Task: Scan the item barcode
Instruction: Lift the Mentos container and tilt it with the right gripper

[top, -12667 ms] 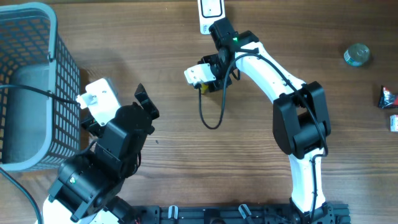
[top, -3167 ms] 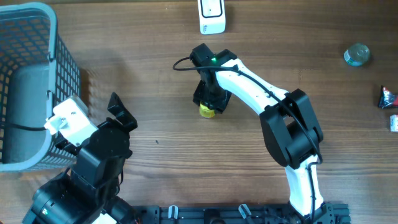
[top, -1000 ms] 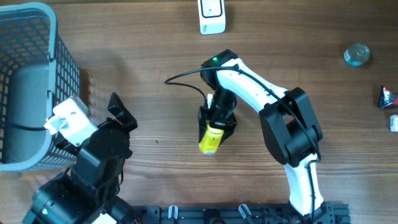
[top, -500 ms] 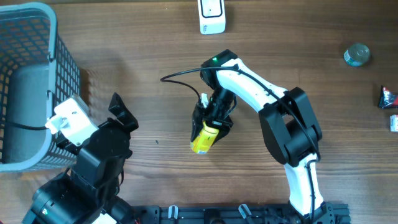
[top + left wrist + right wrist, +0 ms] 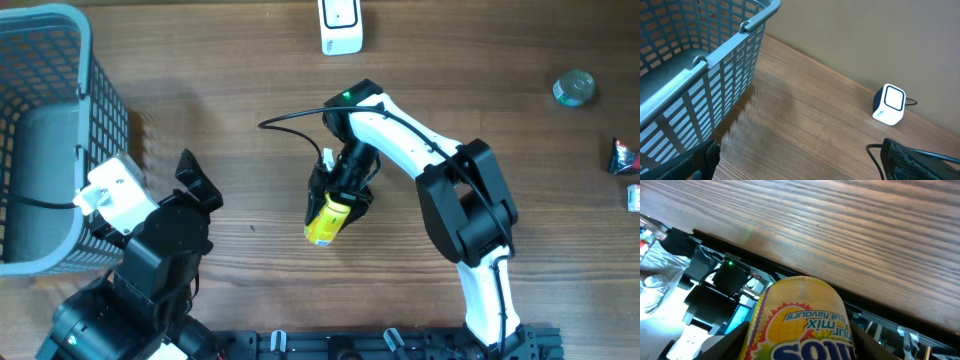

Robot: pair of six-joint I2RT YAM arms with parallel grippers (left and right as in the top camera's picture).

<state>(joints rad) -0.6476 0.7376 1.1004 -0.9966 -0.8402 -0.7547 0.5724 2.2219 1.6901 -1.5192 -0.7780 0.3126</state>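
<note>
Right jaws grip the yellow candy tub (image 5: 322, 225) — tilted.

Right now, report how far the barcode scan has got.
Done: the right hand grips the yellow cylindrical sweets tube. In hand: the tube hangs tilted, well away from the white boxy scanner at the far edge. Left: show its barcode to that scanner.

The tabletop (image 5: 230, 140) is brown wood grain, evenly lit. A plain beige wall (image 5: 865, 35) stands directly behind its far edge.
</note>
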